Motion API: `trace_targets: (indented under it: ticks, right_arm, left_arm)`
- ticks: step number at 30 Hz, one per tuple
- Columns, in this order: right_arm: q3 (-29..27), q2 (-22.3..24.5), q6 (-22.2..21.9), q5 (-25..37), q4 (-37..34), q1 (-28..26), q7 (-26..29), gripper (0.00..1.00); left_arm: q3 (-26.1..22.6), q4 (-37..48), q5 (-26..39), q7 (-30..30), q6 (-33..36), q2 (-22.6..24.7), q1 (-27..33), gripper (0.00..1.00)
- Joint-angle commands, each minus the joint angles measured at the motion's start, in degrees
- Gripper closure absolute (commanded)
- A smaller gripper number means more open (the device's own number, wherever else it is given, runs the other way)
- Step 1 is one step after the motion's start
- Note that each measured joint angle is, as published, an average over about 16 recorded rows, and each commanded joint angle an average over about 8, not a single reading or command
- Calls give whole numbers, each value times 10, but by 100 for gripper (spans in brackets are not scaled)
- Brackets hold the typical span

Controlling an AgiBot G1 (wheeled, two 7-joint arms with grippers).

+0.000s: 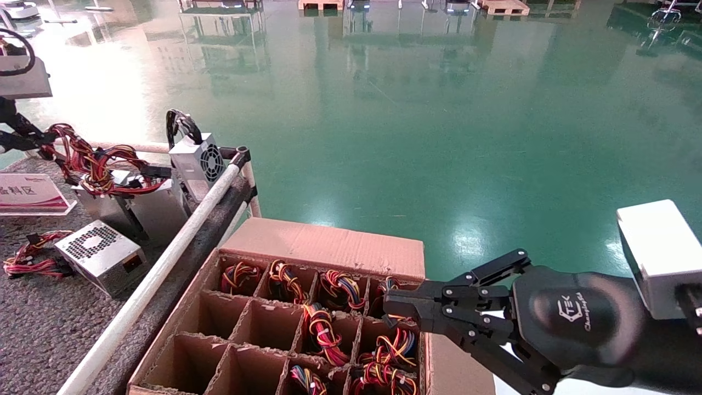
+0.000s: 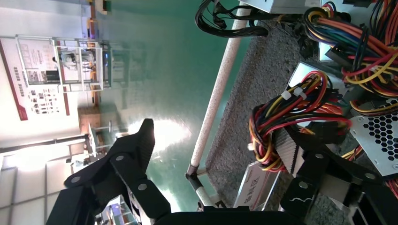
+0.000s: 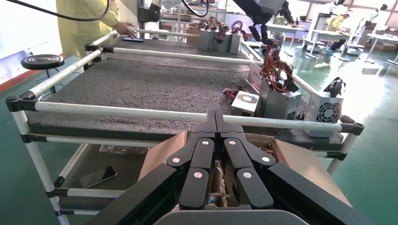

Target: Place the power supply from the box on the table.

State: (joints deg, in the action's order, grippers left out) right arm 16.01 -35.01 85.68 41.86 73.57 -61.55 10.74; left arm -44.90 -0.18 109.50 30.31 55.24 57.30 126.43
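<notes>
Green glossy floor (image 1: 439,126) fills the background, with the box (image 1: 329,247) nearest the camera and the table (image 1: 33,323) at the robot's left.

Right gripper (image 1: 392,307): over the box's right edge, fingers pressed together, holding nothing; the right wrist view shows the two fingers (image 3: 202,150) meeting in a closed seam above the box.

Box: brown carton with a cardboard grid; several cells hold coloured wire bundles (image 1: 323,329), the nearer cells on the left side show none.

Table: grey speckled mat edged by a white pipe rail (image 1: 181,236).

Perforated unit (image 1: 101,255): lying on the mat nearest the rail.

Fan-grille unit (image 1: 197,164): upright at the table's far corner.

Power supply (image 1: 118,203): silver brick standing on the table, its red, yellow and black wire bundle (image 1: 93,162) rising above it.

Left gripper (image 1: 16,137): at the far left above the table, fingers spread; one finger (image 2: 324,178) sits against the wire bundle, the other is apart over the floor.
</notes>
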Motion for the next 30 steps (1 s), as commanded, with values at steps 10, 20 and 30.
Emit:
trace_targets:
  ticks: [10,20,30]
  right_arm:
    - [0,0,0,0,0,0,0,100]
    - [0,0,0,0,0,0,0,100]
    - [0,0,0,0,0,0,0,100]
  left_arm:
    - [-16,12,16,-39,16,16,19,0]
    - [-33,23,33,-83,38,30,33,0]
    - [-45,30,46,-109,55,40,39,0]
